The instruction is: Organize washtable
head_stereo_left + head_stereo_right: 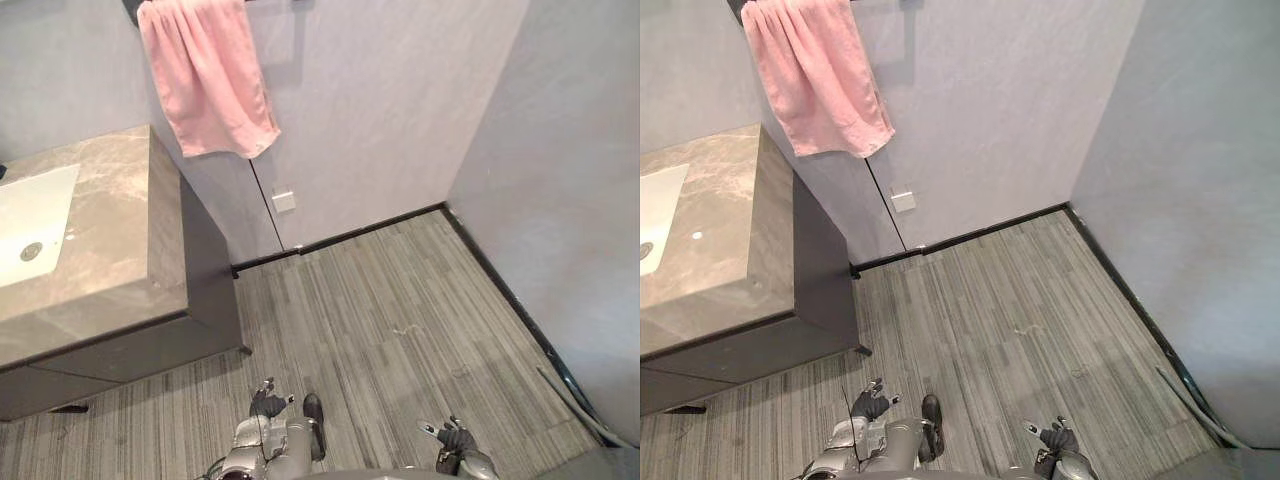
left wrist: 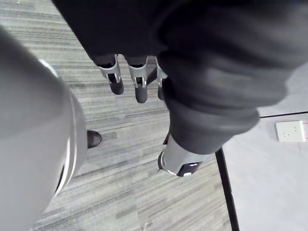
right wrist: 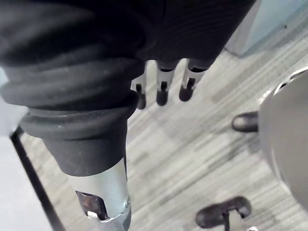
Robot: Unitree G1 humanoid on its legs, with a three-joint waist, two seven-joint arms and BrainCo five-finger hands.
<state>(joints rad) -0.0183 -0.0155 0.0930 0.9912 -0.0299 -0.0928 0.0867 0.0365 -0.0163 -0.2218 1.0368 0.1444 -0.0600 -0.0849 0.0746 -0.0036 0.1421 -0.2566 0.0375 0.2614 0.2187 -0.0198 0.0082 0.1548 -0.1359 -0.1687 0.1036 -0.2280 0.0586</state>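
Observation:
A washtable with a grey-brown marble top and a white sink stands at the left, on a dark cabinet. A pink towel hangs on the wall above its right end. My left hand hangs low at the bottom of the view, over the floor, fingers straight and holding nothing. My right hand hangs at the bottom right, also open and empty, its fingers pointing at the floor. Both hands are well away from the washtable.
Grey striped floor stretches from the cabinet to the right wall. A white wall socket sits low on the back wall. A dark skirting runs along the walls. A grey hose lies by the right wall.

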